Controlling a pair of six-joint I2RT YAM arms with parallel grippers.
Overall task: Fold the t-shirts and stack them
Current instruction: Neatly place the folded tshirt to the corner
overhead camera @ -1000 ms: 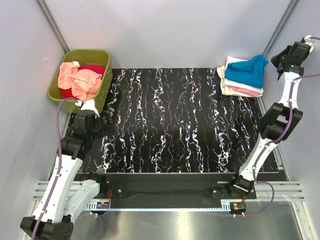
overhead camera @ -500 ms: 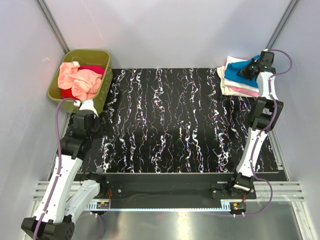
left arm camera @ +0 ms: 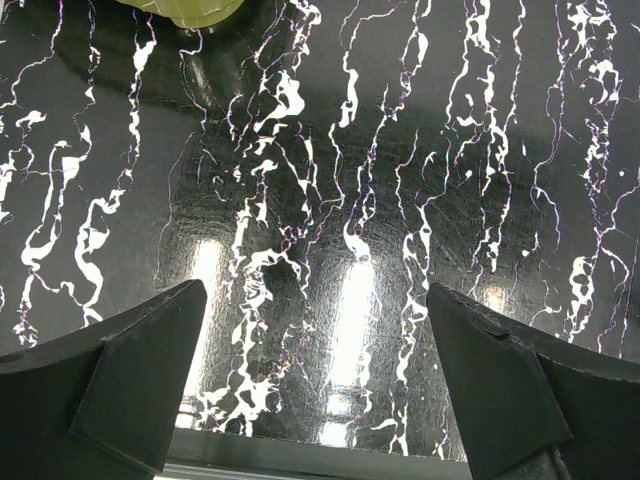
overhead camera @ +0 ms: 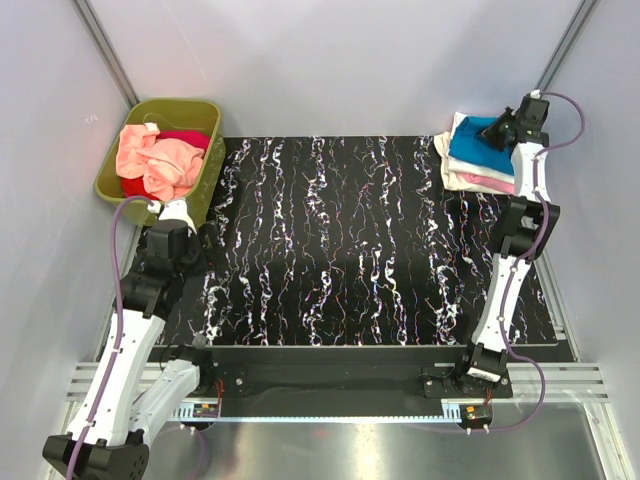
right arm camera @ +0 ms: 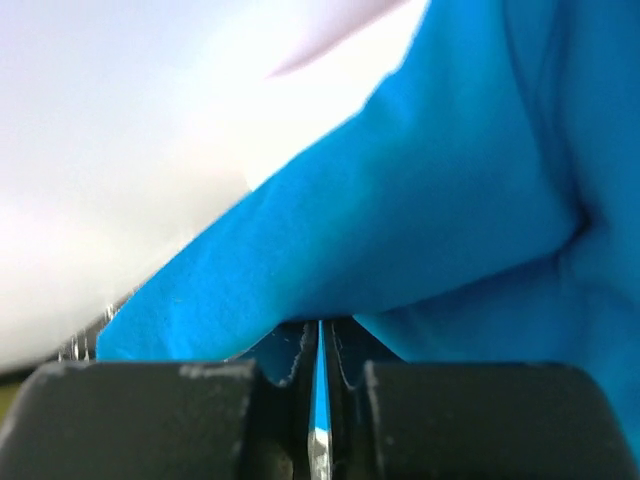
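Looking across the table [overhead camera: 340, 250] from the tub [overhead camera: 112, 188], you have the right hand [overhead camera: 497, 131] clamped on a fold of the blue shirt [overhead camera: 468, 150], jaws nearly together with thin cloth pinched between them. That shirt tops a stack, with a cream shirt [overhead camera: 458, 125] and a pink shirt [overhead camera: 495, 185] under it, well apart from the tub. Your left hand [left arm camera: 315, 295] hangs wide apart over the table, holding nothing, just beside the tub's near corner. Inside the tub lie a peach shirt [overhead camera: 150, 160] and a red shirt [overhead camera: 185, 137]
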